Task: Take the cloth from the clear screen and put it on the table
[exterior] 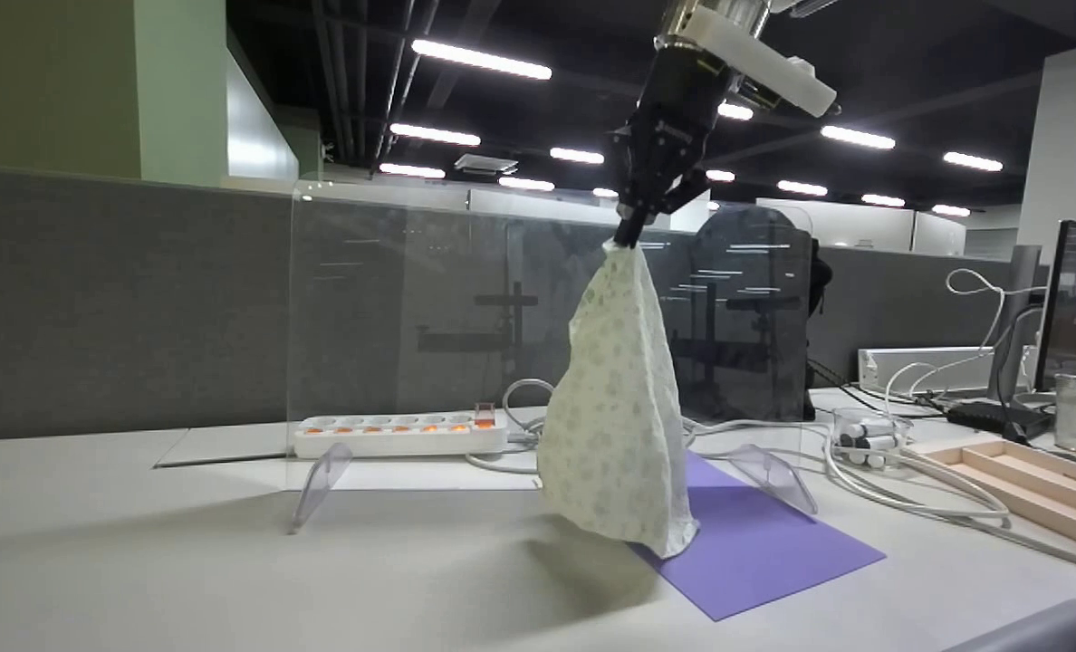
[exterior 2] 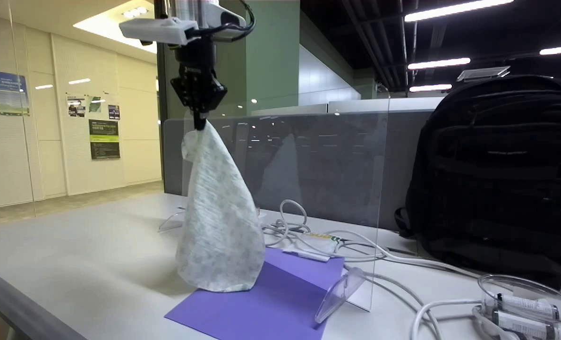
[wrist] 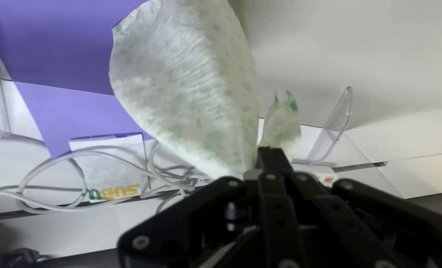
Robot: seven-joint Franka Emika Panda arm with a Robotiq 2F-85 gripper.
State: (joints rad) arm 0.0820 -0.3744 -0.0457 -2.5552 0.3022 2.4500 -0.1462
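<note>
the pale spotted cloth [exterior: 612, 407] hangs straight below the gripper [exterior: 629, 234], long axis upright; from where i stand, setting it down seems to turn on that drop to the table [exterior: 139, 580]. the jaws are together, clamped on its top end. it is in front of the clear screen [exterior: 447, 290], off it as far as i can see, hem over the edge of the purple sheet [exterior: 755, 554]; touching or just above, i can't tell. counting: one gripper, one cloth, one table, one screen on two clear feet [exterior: 322, 486], one purple sheet, one black backpack [exterior 2: 497, 184], one white power strip [exterior: 402, 441].
</note>
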